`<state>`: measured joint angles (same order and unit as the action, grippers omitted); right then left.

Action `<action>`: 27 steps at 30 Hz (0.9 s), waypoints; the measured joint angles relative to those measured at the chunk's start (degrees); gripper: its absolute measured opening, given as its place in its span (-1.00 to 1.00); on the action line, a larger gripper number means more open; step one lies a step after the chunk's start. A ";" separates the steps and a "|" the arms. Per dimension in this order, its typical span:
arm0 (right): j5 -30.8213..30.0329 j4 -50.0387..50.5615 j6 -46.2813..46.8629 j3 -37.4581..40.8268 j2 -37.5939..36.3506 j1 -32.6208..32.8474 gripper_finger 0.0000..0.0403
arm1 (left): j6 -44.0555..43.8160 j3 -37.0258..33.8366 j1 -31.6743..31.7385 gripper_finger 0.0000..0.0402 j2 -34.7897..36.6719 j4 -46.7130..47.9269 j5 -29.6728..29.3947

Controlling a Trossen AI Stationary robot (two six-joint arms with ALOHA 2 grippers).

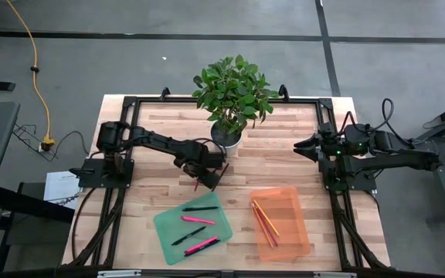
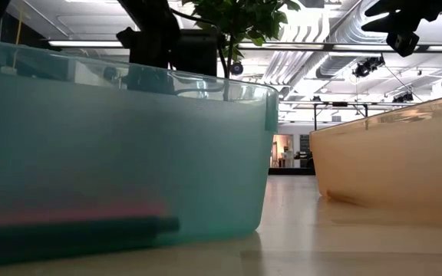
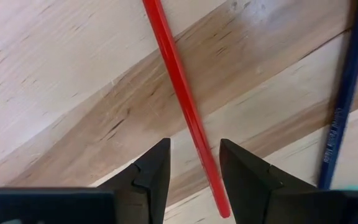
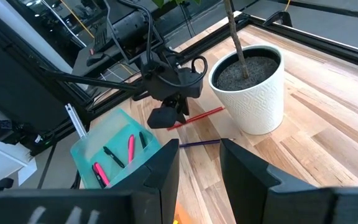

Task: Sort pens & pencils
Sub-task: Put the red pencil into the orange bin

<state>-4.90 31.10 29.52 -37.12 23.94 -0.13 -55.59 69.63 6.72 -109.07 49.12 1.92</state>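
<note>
Red pencil [image 3: 185,106] lies between the open left hand's [image 3: 194,177] fingers.

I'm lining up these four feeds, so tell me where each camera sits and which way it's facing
High: above the table, straight down; both arms, green tray, orange tray, plant pot.
Low: at tabletop height, level across; green tray wall, orange tray wall, arms above.
Left wrist: on the left arm, facing down at the wood; left gripper open astride a red pencil, blue pencil beside.
Right wrist: on the right arm, facing across the table; right gripper, left arm, pot.
Shared: both wrist views show the red pencil.
</note>
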 joint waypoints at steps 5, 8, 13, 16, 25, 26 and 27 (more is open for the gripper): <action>0.00 0.00 0.00 0.00 0.00 0.01 -0.47 | 0.31 0.00 0.00 -0.37 -1.36 0.04 0.70; 0.00 -0.01 0.00 0.00 0.00 0.01 -0.47 | 0.97 0.03 0.00 -0.37 -1.45 0.56 1.14; 0.00 -0.01 0.00 0.00 0.00 0.01 -0.47 | 1.74 -0.06 0.00 -0.37 -1.39 3.81 0.67; 0.00 -0.01 0.00 0.00 0.00 -0.01 -0.47 | 1.96 -0.04 0.00 -0.37 -1.30 4.70 0.67; 0.00 -0.01 0.02 0.00 0.00 -0.01 -0.47 | 3.51 -0.04 0.00 -0.37 -1.28 4.37 0.01; 0.00 -0.01 0.02 0.00 0.00 0.01 -0.47 | 3.95 -0.04 0.00 -0.37 -1.28 4.07 0.01; -0.02 -0.01 0.02 0.00 0.00 0.01 -0.47 | 4.28 -0.04 0.00 -0.37 -1.28 3.61 0.02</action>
<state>-4.92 31.09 29.54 -37.12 23.94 -0.13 -51.31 69.58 6.72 -110.34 52.73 1.93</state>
